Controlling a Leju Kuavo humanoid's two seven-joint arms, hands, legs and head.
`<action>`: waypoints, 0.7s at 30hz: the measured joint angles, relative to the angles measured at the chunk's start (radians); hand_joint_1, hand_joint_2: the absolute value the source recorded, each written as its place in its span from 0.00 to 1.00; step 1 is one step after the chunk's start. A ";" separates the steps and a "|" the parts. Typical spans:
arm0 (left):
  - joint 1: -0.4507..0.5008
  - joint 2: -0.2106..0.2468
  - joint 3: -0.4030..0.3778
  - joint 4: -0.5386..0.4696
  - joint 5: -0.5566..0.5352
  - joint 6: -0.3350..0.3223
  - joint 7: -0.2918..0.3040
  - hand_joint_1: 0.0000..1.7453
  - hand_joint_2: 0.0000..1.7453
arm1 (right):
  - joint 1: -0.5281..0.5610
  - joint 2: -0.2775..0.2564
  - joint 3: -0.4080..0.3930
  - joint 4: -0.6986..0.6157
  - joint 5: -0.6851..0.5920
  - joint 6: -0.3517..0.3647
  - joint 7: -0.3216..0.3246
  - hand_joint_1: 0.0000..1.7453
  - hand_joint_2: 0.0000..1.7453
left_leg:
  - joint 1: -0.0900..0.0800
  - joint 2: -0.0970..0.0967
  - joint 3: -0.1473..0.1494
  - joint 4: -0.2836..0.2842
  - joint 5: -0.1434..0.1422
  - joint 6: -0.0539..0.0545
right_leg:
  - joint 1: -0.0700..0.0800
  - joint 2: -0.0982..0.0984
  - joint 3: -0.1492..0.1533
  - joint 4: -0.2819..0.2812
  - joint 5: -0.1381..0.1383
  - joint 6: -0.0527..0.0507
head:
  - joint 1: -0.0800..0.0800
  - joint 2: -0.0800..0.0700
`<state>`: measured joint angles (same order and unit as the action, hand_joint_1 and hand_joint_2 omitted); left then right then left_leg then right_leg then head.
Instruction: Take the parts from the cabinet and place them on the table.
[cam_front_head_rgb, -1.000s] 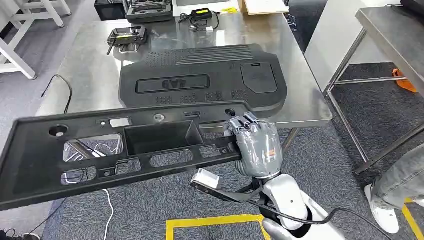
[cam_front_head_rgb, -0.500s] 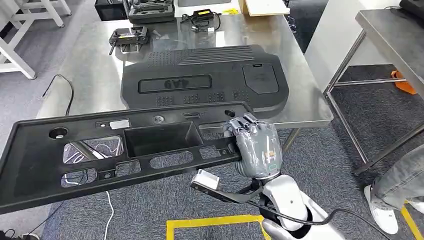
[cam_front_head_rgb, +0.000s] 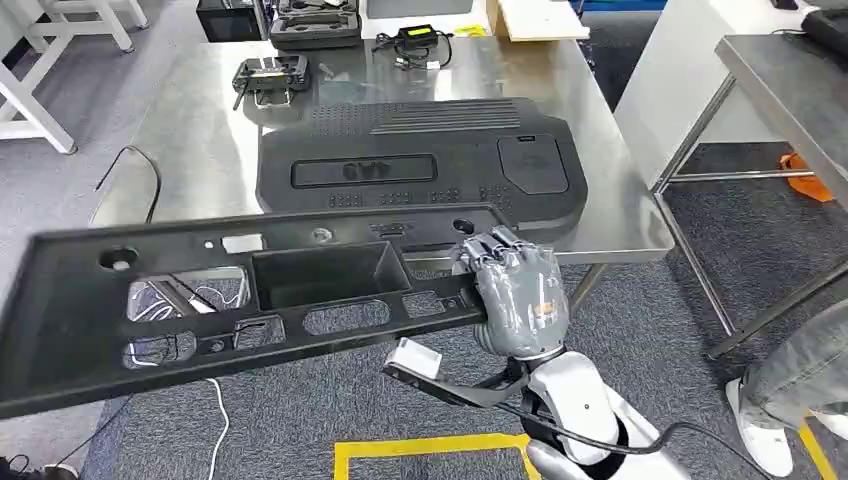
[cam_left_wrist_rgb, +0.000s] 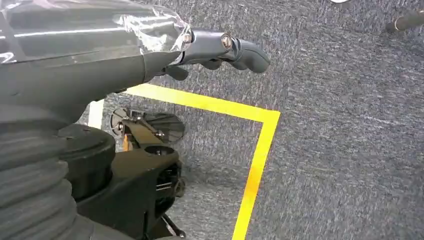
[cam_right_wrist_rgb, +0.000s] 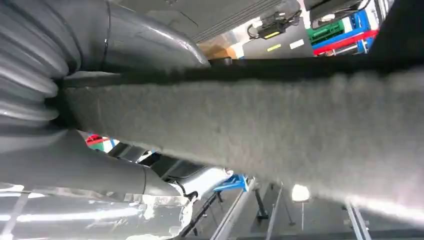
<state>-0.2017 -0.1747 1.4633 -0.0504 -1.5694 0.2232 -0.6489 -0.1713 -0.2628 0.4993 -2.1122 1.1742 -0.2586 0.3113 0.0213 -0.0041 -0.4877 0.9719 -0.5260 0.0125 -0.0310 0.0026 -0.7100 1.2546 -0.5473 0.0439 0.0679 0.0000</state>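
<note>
R hand (cam_front_head_rgb: 515, 295): gripping long black panel (cam_front_head_rgb: 230, 300) at its end, just short of tabletop (cam_front_head_rgb: 200, 140).
L hand (cam_left_wrist_rgb: 220, 47): hanging over floor, fingers curling on nothing.
Tabletop: carrying black cover (cam_front_head_rgb: 420, 165).

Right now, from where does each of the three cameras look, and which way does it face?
Head view: high on the body, facing forward and down at the steel table; the right hand grips the long black panel.
Left wrist view: behind the left hand, facing the carpet and yellow floor tape.
Right wrist view: behind the right hand, facing the panel's felt underside.
Shared: head and right wrist views show the panel.
</note>
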 joint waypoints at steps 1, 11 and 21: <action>0.000 0.000 0.000 0.000 0.000 0.000 0.000 0.00 1.00 | 0.000 0.000 0.000 0.000 0.000 0.000 0.000 1.00 1.00 | 0.005 -0.002 0.005 0.005 -0.008 -0.006 | -0.004 -0.001 0.032 -0.071 0.048 0.005 | 0.000 0.000; -0.003 0.003 0.000 0.000 0.000 0.001 -0.001 0.00 1.00 | -0.004 0.000 0.000 -0.001 0.001 0.001 0.000 1.00 1.00 | 0.002 0.000 -0.078 0.211 -0.122 -0.052 | 0.004 -0.004 0.106 -0.196 0.041 -0.052 | -0.020 0.000; 0.003 0.008 0.000 0.000 0.002 0.001 -0.001 0.00 1.00 | -0.005 0.001 0.000 -0.001 -0.001 0.001 0.000 1.00 1.00 | -0.047 -0.001 -0.125 0.089 0.043 0.024 | 0.020 0.001 0.154 -0.204 0.001 -0.050 | -0.022 0.000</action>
<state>-0.1987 -0.1663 1.4630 -0.0507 -1.5675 0.2243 -0.6500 -0.1759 -0.2621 0.4993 -2.1130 1.1734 -0.2575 0.3117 -0.0254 -0.0052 -0.6126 1.0606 -0.4827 0.0367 -0.0108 0.0034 -0.5563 1.0508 -0.5462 -0.0065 0.0461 0.0000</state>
